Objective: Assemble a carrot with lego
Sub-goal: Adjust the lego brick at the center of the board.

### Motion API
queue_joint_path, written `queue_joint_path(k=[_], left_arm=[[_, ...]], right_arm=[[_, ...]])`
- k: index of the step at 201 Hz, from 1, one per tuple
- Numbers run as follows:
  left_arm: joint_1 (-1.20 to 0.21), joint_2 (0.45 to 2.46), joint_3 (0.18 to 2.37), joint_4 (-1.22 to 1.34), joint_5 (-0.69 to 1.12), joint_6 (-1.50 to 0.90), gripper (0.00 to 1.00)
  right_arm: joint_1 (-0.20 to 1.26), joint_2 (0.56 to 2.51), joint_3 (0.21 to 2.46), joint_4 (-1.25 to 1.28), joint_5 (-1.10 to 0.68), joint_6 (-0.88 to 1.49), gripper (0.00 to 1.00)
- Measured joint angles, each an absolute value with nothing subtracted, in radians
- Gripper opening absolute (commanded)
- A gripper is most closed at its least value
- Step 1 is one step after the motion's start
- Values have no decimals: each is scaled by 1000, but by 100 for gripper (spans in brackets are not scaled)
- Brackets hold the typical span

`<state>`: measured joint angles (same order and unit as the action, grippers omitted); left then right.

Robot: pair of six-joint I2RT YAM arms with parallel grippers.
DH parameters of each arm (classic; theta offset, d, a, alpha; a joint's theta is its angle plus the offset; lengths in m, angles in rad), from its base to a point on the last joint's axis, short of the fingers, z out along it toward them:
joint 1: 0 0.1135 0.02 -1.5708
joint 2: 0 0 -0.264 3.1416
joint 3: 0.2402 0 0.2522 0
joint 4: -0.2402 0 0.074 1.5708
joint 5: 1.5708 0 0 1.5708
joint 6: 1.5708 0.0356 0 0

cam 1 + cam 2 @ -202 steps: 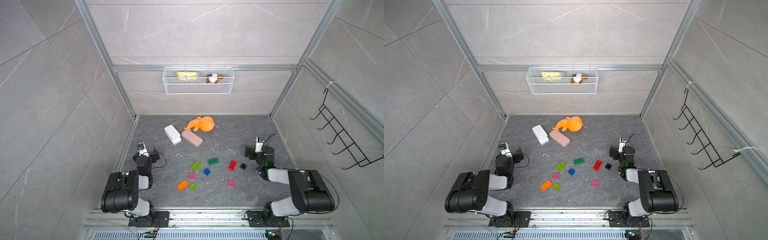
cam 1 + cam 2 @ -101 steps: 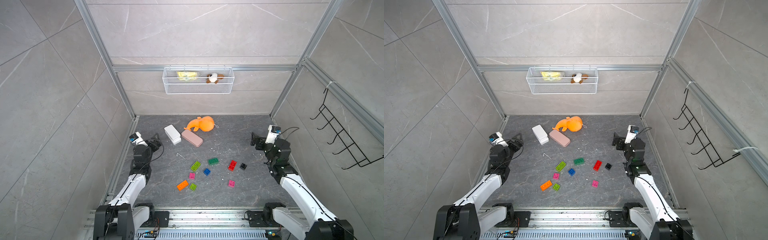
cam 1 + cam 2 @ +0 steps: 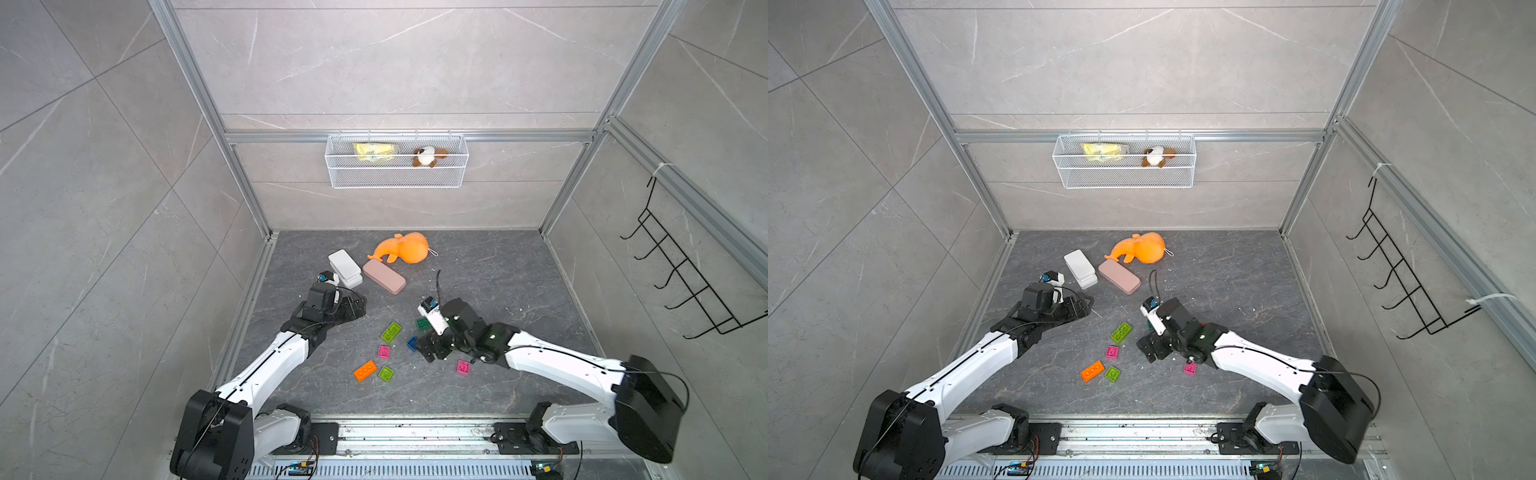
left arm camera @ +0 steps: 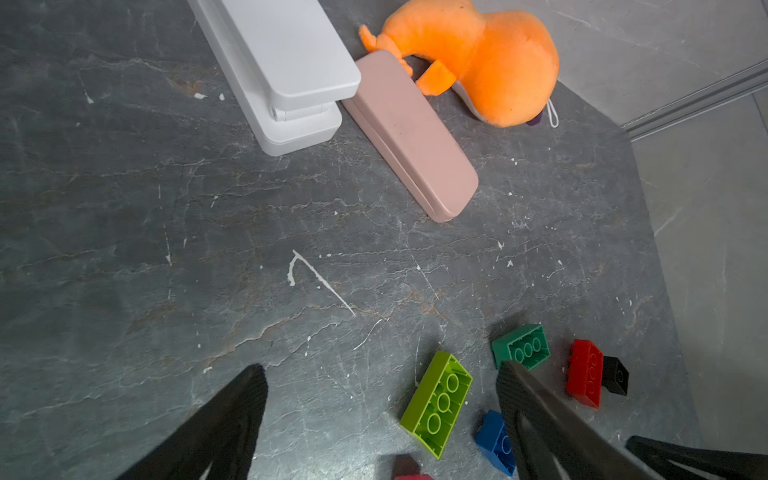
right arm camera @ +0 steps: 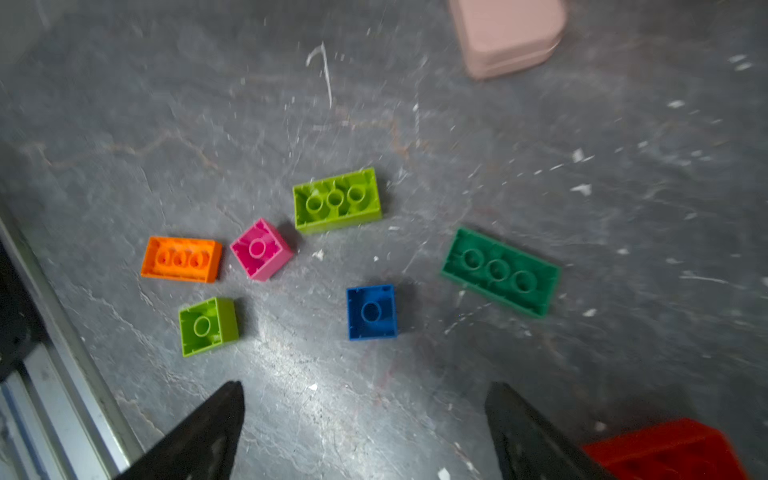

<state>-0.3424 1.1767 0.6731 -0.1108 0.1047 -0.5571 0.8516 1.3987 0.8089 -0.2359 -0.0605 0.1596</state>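
The lego lies as loose single bricks on the dark floor; no carrot shows. In the right wrist view I see a blue brick (image 5: 371, 311), a dark green one (image 5: 500, 272), a long lime one (image 5: 336, 199), pink (image 5: 261, 249), orange (image 5: 180, 259), small lime (image 5: 208, 326) and red (image 5: 665, 453). My right gripper (image 5: 365, 388) hangs open just short of the blue brick, holding nothing. My left gripper (image 4: 380, 370) is open and empty, with the long lime brick (image 4: 438, 399) between its fingers' lines. In both top views the right gripper (image 3: 432, 351) covers the red brick.
A white case (image 3: 345, 268), a pink case (image 3: 384, 276) and an orange plush toy (image 3: 405, 248) lie behind the bricks. A wire basket (image 3: 397, 166) hangs on the back wall, black hooks (image 3: 681, 282) on the right wall. An aluminium rail (image 3: 415, 432) runs along the front.
Both arms have swung in from the side walls towards the middle. The right gripper has come over the bricks; the left has come beside the white case.
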Motion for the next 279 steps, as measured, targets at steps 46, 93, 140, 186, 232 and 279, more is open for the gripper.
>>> queue_joint_path(k=[46,93,140,186,232,279], left_arm=[[-342,1190,686,-150,103,-529,91],[-342,1191,698,-163,86,-519,91],[-342,1191,706,-166,80,-519,91],[-342,1191,706,-180,78,-518,91],[-342,1190,706,-185,69,-508,91],[-342,1165,720,-235,13,-485,92]], right_arm=[[864,1652,977,-316,-41,118,81],[864,1840,1190,-471,-30,50,56],[864,1863,1214,-579,-18,32,54],[864,1873,1214,-588,-20,23,41],[863,1871,1217,-636,-34,-46,32],[864,1846,1256,-763,-106,-227,31]])
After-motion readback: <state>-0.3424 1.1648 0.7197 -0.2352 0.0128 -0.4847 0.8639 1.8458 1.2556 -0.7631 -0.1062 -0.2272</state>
